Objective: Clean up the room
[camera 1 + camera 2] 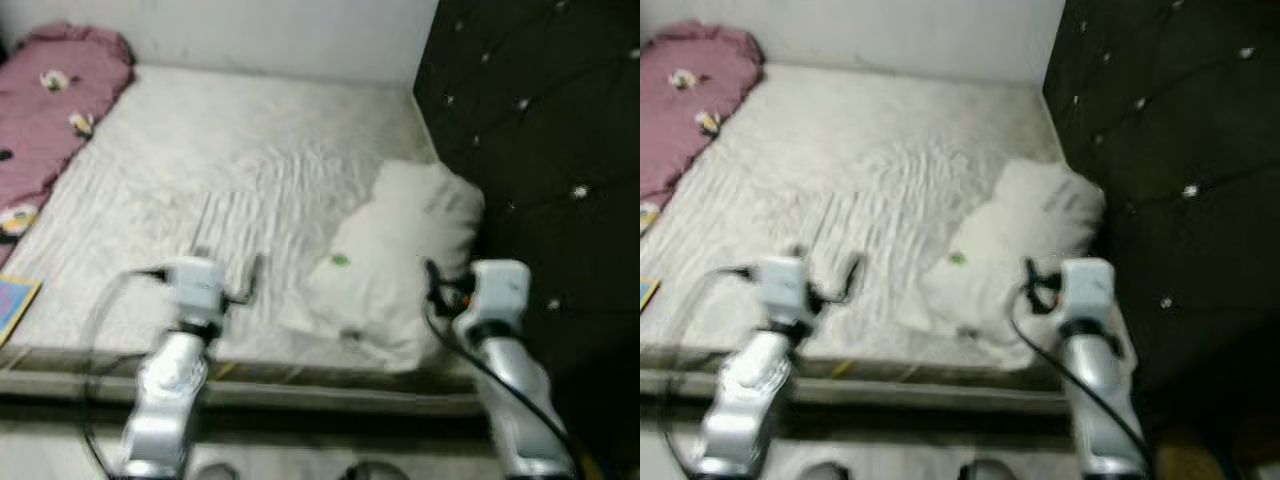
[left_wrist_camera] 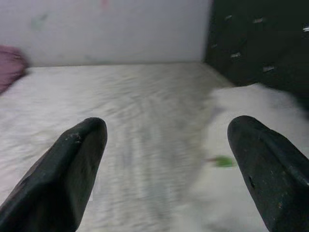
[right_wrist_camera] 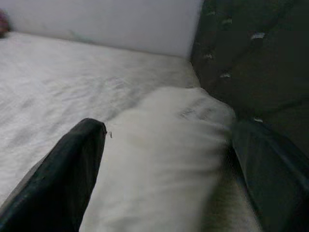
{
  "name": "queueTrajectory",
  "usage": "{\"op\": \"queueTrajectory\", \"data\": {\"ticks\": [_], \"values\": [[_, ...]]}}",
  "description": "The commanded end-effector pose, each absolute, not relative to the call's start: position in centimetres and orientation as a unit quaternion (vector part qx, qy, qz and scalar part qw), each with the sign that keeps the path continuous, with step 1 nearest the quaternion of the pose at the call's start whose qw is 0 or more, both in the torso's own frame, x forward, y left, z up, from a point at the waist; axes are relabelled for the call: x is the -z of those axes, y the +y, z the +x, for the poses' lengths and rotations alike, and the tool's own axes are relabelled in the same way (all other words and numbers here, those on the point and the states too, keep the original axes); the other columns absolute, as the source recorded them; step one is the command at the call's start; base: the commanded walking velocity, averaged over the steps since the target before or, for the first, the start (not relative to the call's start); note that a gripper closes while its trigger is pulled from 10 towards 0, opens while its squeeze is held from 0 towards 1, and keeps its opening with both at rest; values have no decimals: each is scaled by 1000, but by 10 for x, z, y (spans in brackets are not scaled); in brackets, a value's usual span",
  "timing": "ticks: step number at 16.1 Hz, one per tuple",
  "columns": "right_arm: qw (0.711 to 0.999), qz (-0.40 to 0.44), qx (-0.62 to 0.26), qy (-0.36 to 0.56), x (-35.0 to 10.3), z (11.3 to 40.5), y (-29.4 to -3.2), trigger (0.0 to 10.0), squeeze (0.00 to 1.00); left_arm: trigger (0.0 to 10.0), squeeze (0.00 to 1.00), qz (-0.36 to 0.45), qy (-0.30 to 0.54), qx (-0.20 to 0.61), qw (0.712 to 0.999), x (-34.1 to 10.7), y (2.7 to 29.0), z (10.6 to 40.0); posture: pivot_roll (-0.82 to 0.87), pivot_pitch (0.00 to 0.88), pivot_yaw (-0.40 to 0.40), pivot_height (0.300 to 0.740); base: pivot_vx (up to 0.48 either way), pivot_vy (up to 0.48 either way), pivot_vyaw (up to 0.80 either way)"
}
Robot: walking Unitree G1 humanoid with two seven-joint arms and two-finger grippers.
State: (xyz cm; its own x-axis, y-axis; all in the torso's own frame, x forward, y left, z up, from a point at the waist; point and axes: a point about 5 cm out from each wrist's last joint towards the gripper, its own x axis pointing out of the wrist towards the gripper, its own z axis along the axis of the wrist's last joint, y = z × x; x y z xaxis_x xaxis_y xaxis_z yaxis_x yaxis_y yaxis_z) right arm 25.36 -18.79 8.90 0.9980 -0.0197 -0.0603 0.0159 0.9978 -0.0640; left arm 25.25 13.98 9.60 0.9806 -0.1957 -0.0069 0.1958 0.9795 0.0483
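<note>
Beside the dark headboard [image 1: 540,150], the right pincer [image 3: 164,179] stood open in the air near the white pillow [image 1: 400,260]; the left pincer [image 2: 164,159] gaped empty over the bed [image 1: 230,150].

I note a dark tufted headboard [image 1: 540,150] with small shiny buttons along the bed's right side. A plain white wall [image 1: 280,35] stands behind the far edge of the mattress. Along the near edge I see a grey bed frame rail [image 1: 330,392]. All views are somewhat blurred.
</note>
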Motion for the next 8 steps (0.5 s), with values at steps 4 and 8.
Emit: {"op": "queueTrajectory", "data": {"ticks": [4,8], "values": [[999,-28,-7,22,-93,255,-181,10000,0,10000,0,32,-8,82,996,-100,149,254,-57,27,-49,740,0,-133,0],[999,-14,-45,18,-96,255,-170,10000,0,10000,0,28,-17,87,996,-103,150,252,-55,28,-49,740,0,0,0]]}}
